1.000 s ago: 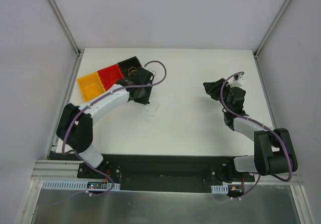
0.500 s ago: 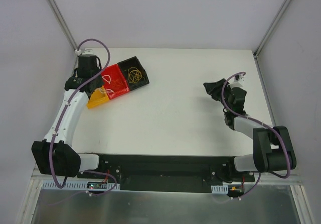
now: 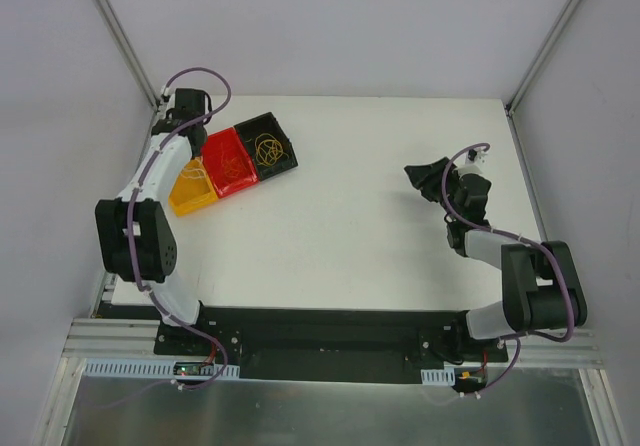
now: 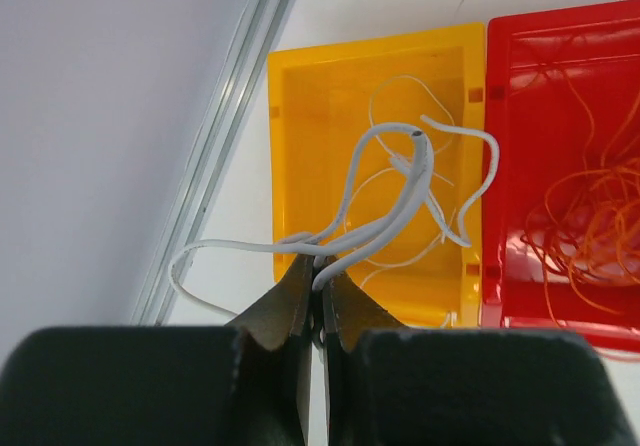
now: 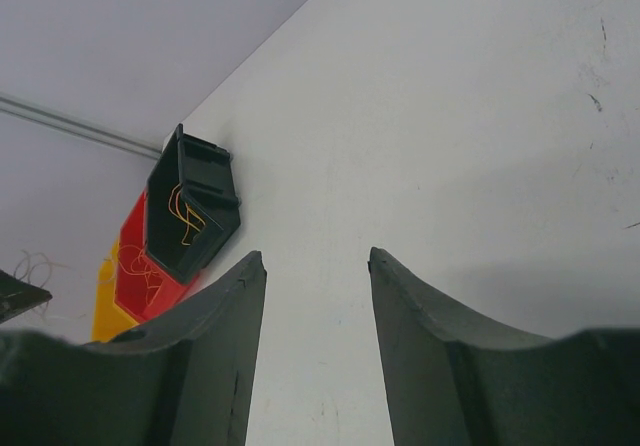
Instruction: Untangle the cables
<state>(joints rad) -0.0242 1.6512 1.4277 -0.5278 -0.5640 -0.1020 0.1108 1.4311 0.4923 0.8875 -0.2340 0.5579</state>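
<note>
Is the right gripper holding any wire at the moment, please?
No, the right gripper stands open, and only the white table shows between its jaws.

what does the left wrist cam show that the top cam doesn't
Only the left wrist view: thin white wires pinched in the shut left gripper, held over the yellow bin, and the fine orange strands in the red bin.
Only the top view: the black bin with its yellowish wire coil, and the right gripper open and empty over the table.
Both: the yellow and red bins side by side.
</note>
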